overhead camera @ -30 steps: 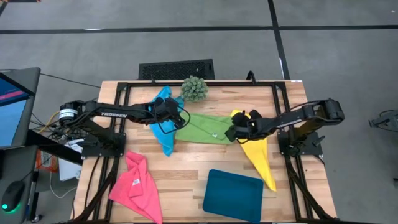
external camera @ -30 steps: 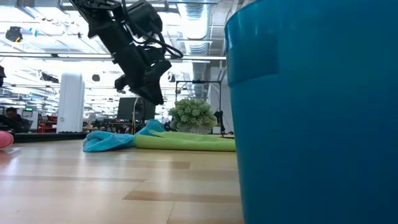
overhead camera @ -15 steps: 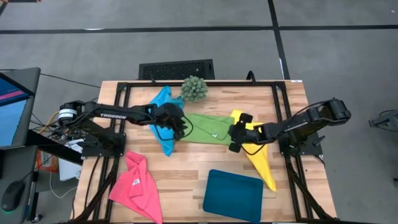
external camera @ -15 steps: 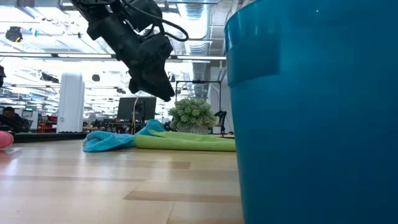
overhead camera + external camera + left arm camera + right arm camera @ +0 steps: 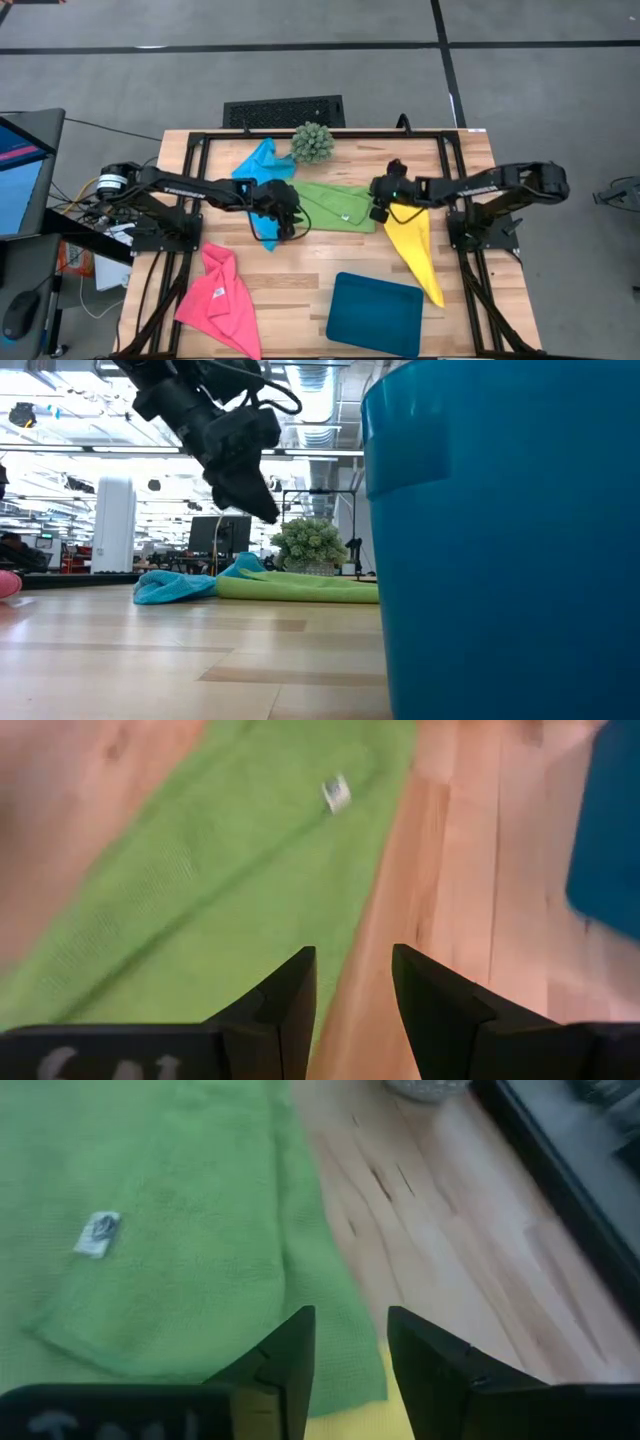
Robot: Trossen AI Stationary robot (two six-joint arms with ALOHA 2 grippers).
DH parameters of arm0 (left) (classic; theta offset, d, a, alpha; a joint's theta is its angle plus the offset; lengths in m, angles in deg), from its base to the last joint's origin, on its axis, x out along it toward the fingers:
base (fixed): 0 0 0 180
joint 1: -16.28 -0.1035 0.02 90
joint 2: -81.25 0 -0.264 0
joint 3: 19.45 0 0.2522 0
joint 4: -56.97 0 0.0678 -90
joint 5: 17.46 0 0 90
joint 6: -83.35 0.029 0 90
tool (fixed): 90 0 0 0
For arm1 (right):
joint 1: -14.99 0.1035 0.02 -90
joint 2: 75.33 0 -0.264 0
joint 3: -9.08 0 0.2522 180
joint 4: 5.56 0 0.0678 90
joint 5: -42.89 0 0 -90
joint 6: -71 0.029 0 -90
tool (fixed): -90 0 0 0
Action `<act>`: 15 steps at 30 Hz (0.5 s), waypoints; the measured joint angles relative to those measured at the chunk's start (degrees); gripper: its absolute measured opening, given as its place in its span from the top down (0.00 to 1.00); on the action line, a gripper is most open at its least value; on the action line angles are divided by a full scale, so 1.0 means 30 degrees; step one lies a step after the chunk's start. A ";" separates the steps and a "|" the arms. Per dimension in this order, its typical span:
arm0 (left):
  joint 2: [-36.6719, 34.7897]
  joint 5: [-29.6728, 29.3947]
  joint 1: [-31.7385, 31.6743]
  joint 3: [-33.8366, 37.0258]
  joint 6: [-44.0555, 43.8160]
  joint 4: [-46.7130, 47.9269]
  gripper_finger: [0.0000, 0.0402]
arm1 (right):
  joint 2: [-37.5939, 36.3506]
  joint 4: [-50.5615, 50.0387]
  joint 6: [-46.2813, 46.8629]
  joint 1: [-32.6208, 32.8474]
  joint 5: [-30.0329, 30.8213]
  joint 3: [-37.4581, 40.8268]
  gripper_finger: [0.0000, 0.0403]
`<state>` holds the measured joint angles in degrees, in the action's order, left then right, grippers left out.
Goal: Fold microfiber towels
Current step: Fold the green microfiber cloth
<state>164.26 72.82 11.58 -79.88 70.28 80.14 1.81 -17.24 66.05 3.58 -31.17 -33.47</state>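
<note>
Landmark: lime green towel, lying flat on the desk, partly folded, long axis running left to right across the desk between the two arms.
Left gripper: at the green towel's left end, above its near corner; fingers narrowly parted, holding nothing, cloth directly below and ahead of them.
Right gripper: at the green towel's right end, over the edge where it meets the yellow towel; fingers narrowly parted, empty, green cloth just ahead.
Key relation: each arm is at its own end of the long axis, so neither is clearly nearer; judgement: the next move is likely a paired pinch at the two ends.
Small white tag: on the green towel, towards the right gripper.
Other towels: sky blue towel beyond and left of the green one, under the left arm; hot pink towel well left and nearer the front edge.
Teal tray: nearer the front edge than the green towel, apart from it.
</note>
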 joint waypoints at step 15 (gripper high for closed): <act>0.3103 -0.0228 0.0253 -0.0016 -0.0003 -0.0835 0.69 | 0.3422 0.1540 -0.1224 -0.3010 -0.3385 -0.0015 0.67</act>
<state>173.57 72.14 12.34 -79.93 70.27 77.64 12.08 -12.62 62.37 -5.44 -41.33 -33.52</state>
